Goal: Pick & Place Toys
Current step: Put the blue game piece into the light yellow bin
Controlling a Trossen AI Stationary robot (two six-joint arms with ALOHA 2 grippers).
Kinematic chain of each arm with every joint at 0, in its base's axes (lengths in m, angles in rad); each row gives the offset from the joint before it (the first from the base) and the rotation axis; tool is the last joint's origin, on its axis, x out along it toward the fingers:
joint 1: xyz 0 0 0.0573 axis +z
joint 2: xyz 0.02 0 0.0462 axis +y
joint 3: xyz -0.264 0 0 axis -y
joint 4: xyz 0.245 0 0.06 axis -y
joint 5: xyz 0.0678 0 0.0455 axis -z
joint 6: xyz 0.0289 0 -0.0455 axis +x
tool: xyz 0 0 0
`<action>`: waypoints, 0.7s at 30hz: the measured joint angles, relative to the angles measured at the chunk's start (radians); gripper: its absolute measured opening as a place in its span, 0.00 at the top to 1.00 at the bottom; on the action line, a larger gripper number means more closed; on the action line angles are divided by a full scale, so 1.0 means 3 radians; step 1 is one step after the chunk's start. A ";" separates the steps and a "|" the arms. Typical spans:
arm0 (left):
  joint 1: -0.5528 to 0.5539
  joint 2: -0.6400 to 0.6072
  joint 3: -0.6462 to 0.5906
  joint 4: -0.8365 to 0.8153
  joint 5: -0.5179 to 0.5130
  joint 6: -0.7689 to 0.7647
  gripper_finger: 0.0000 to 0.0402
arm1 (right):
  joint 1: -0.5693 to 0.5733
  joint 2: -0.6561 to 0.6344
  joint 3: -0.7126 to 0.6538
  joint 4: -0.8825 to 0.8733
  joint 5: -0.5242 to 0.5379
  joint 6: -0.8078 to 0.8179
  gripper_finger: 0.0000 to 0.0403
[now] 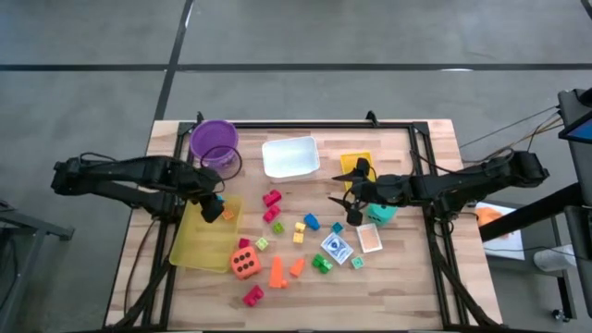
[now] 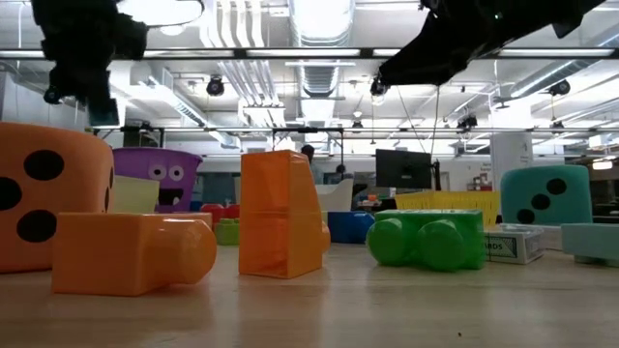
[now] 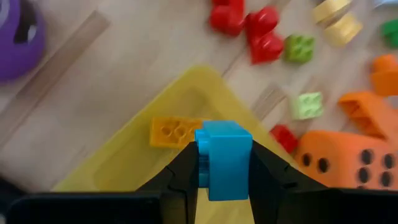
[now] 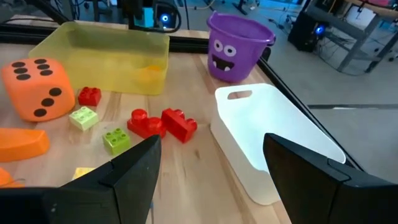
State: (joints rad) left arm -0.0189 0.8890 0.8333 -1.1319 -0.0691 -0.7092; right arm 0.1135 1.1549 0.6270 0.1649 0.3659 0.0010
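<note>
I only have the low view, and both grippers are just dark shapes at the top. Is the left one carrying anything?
Observer: Yes, the left gripper is shut on a blue plastic block.
Operator: What is underneath it?
Observer: The translucent yellow plastic tray, with an orange-yellow studded block lying in it.
Operator: And the right one?
Observer: The right gripper is open and empty, looking toward the white plastic tray.
</note>
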 joint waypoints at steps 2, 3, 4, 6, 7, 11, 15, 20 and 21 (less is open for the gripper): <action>0.0000 0.0000 -0.0077 -0.0017 0.0036 -0.0036 0.77 | 0.0000 -0.0004 0.0001 -0.0005 0.0000 0.0000 0.30; -0.0004 0.0004 -0.0126 -0.0020 0.0063 -0.0050 0.77 | 0.0000 -0.0005 0.0001 -0.0010 0.0000 0.0000 0.30; -0.0004 0.0014 -0.0180 -0.0035 0.0106 -0.0074 0.77 | 0.0000 -0.0005 0.0001 -0.0012 0.0000 -0.0001 0.30; -0.0004 0.0041 -0.0281 -0.0060 0.0158 -0.0152 0.77 | 0.0000 -0.0005 0.0001 -0.0011 0.0000 -0.0002 0.30; -0.0004 0.0060 -0.0342 -0.0067 0.0184 -0.0219 0.77 | 0.0000 -0.0006 0.0001 -0.0011 0.0000 -0.0001 0.30; -0.0004 0.0154 -0.0554 -0.0057 0.0308 -0.0492 0.77 | 0.0000 -0.0003 0.0001 -0.0011 0.0002 -0.0013 0.30; -0.0004 0.0246 -0.0741 0.0124 0.0445 -0.0620 0.77 | 0.0000 -0.0003 0.0001 -0.0011 0.0003 -0.0013 0.30; -0.0004 0.0281 -0.0951 0.0651 0.0620 -0.0633 0.77 | 0.0000 -0.0003 0.0001 -0.0012 0.0008 -0.0023 0.30; -0.0004 0.0281 -0.0993 0.0741 0.0640 -0.0636 0.77 | 0.0000 -0.0003 0.0001 -0.0011 0.0008 -0.0023 0.30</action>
State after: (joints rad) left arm -0.0200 0.9733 0.5354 -0.9095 0.1227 -0.8999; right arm 0.1135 1.1542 0.6273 0.1614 0.3683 -0.0059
